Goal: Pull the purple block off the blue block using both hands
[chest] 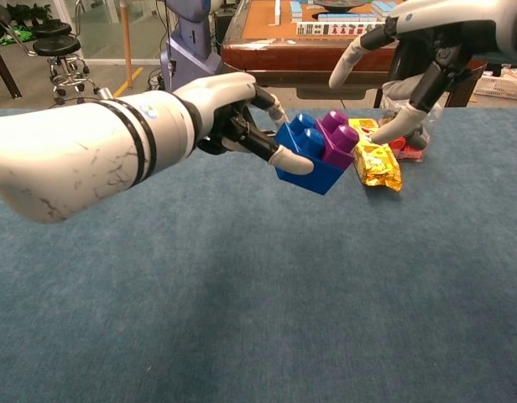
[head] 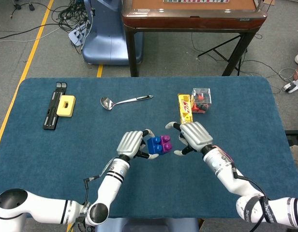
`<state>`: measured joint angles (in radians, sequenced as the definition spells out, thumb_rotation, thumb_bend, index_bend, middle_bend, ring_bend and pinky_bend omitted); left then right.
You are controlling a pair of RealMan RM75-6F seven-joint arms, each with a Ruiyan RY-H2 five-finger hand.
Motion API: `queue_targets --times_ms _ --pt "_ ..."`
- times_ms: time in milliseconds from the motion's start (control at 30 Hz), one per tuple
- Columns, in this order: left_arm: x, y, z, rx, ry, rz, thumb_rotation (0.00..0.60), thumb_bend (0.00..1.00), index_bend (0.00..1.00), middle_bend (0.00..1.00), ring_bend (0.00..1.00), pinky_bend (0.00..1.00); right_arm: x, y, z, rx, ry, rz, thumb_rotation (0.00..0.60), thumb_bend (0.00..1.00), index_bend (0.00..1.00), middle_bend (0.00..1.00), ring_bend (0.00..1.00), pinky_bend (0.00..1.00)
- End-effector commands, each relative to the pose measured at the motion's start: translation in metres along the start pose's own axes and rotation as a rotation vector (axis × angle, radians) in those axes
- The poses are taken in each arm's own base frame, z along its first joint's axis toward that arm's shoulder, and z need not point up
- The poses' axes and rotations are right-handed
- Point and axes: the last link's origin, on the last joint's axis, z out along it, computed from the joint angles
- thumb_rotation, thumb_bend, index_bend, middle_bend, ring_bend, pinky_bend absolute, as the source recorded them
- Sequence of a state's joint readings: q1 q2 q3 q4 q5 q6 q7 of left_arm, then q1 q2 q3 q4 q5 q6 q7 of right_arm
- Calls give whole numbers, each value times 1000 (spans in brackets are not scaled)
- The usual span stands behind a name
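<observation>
My left hand [head: 131,144] [chest: 229,109] holds a blue block [head: 155,146] [chest: 303,159] up off the table, thumb and fingers clamped on its left end. A smaller purple block [head: 165,142] [chest: 334,140] is stuck on the blue block's right end. My right hand [head: 193,135] [chest: 426,46] hovers just right of the purple block with fingers spread and nothing in it; its thumb and one finger are still short of the purple block, to its right and behind it, without plainly touching it.
On the blue table [head: 245,116] lie a yellow snack packet [head: 186,112] [chest: 372,154] and a clear box of red and black pieces [head: 201,99] [chest: 407,126] behind the blocks. A spoon [head: 125,101], a yellow sponge [head: 66,105] and a black tool [head: 54,106] lie at the back left.
</observation>
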<state>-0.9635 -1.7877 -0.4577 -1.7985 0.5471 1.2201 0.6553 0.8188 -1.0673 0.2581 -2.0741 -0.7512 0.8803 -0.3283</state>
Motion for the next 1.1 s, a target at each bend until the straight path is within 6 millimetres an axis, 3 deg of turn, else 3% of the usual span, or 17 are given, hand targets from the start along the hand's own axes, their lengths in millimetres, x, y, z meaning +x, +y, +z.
queue_targets --times_ms 33,1100 --pt "1 0 1 5 -3 -14 498 269 642 1000 1000 1000 -3 -1 3 -5 -4 -1 600 0 279 1000 1000 1000" --pt "-1 -3 -1 13 -11 -70 507 268 645 1000 1000 1000 -30 1 27 -6 -33 47 600 0 295 1000 1000 1000"
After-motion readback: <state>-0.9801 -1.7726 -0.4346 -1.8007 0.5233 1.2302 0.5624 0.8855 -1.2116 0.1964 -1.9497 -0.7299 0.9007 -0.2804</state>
